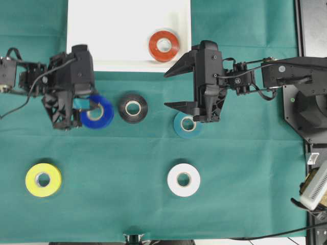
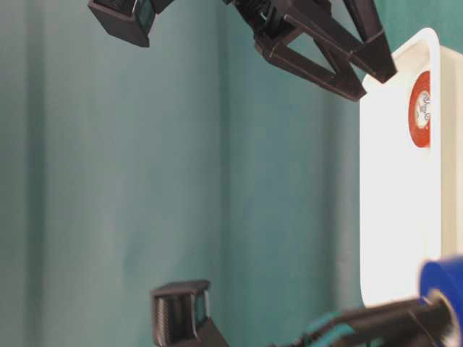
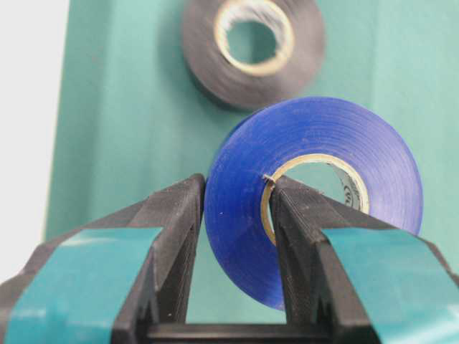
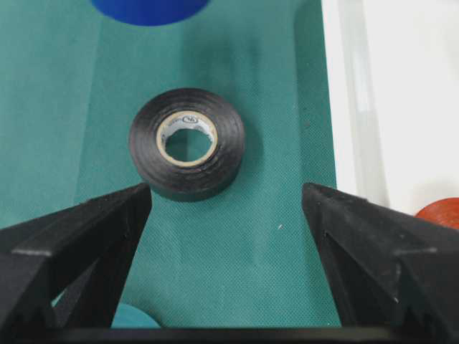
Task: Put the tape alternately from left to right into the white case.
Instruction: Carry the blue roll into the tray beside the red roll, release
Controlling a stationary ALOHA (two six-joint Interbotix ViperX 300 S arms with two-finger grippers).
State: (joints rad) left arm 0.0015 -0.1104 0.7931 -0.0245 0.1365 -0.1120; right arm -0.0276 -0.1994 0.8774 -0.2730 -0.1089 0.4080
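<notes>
The white case (image 1: pixel 112 35) lies at the back, with a red tape roll (image 1: pixel 163 46) in its right part. My left gripper (image 1: pixel 88 104) is shut on the wall of the blue tape (image 1: pixel 98 113). In the left wrist view one finger sits inside the core of this blue tape (image 3: pixel 315 165) and the other presses on its outer face, at the left gripper (image 3: pixel 237 188). My right gripper (image 1: pixel 169 90) stands open and empty beside the case's right corner, over a light blue tape (image 1: pixel 186 125). A black tape (image 1: pixel 133 107) lies between the two grippers.
A yellow tape (image 1: pixel 43 179) lies at the front left and a white tape (image 1: pixel 183 179) at the front middle, both flat on the green cloth. The right arm's base (image 1: pixel 306 102) stands at the right edge. The right wrist view shows the black tape (image 4: pixel 188 143) ahead of the open fingers.
</notes>
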